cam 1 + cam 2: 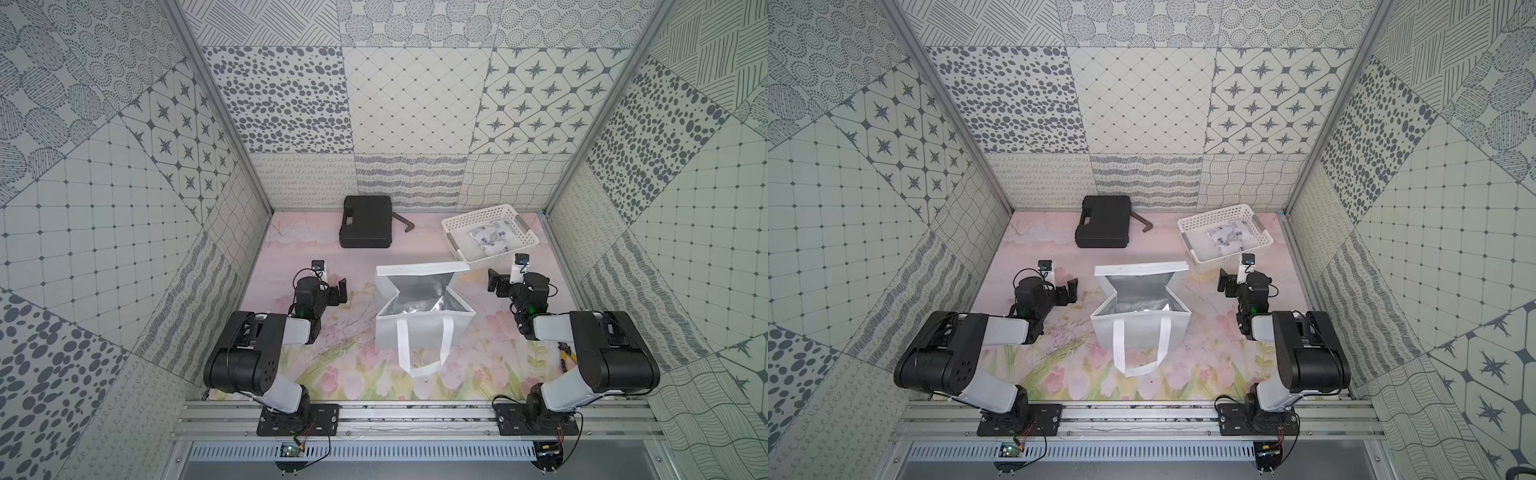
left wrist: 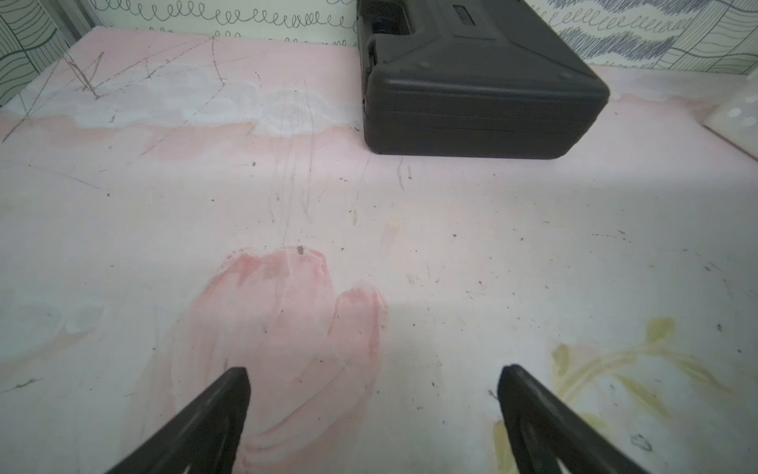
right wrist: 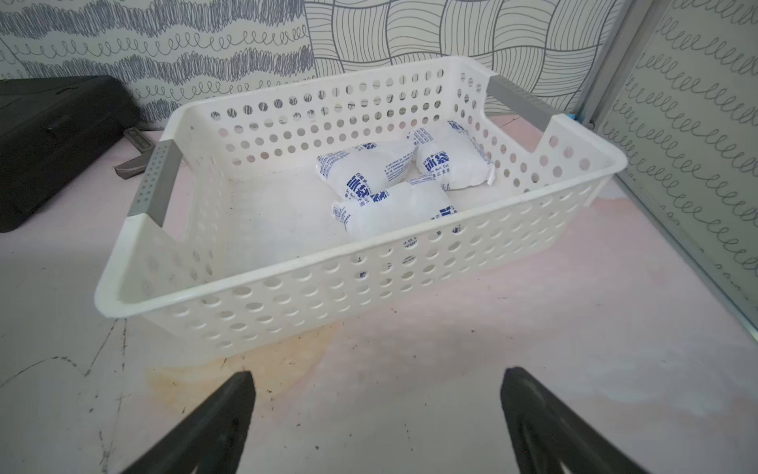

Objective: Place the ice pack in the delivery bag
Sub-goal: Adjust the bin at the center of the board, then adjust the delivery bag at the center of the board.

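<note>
right gripper: jaws spread wide, empty, touching nothing. It hangs over bare table, just short of the basket.
left gripper: jaws equally wide apart, empty, above bare table, with the case lying beyond.
basket: white, perforated, with grey grips. It sits at the table's far right, near the right gripper.
ice packs: three white pouches with blue print, bunched and touching in one end of the basket. None is in the bag. Judged soft and plump, liquid- or gel-filled, of moderate weight, with a slick film skin, so likely to sag and to slip from a shallow pinch. Suggested hold: across the middle of the nearest pack, which lies by the front wall.
bag: upright at mid-table between the arms, flap folded back, foil mouth open. The side walls are creased inward, narrowing the opening.
</note>
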Controlling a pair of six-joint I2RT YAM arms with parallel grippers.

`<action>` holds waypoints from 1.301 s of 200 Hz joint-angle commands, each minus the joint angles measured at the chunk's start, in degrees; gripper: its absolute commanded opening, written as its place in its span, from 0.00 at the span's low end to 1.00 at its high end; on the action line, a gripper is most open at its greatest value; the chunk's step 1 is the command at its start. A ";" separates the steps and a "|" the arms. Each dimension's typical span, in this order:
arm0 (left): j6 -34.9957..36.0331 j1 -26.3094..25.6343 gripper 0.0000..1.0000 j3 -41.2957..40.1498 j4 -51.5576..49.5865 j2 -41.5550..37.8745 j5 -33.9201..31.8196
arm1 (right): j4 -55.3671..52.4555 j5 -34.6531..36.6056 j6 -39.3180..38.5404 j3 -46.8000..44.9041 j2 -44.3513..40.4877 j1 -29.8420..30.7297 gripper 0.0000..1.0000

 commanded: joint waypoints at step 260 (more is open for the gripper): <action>-30.48 0.12 0.99 37.98 -79.47 -26.08 5.26 | -46.94 -1.24 36.40 28.16 -13.78 -3.95 0.99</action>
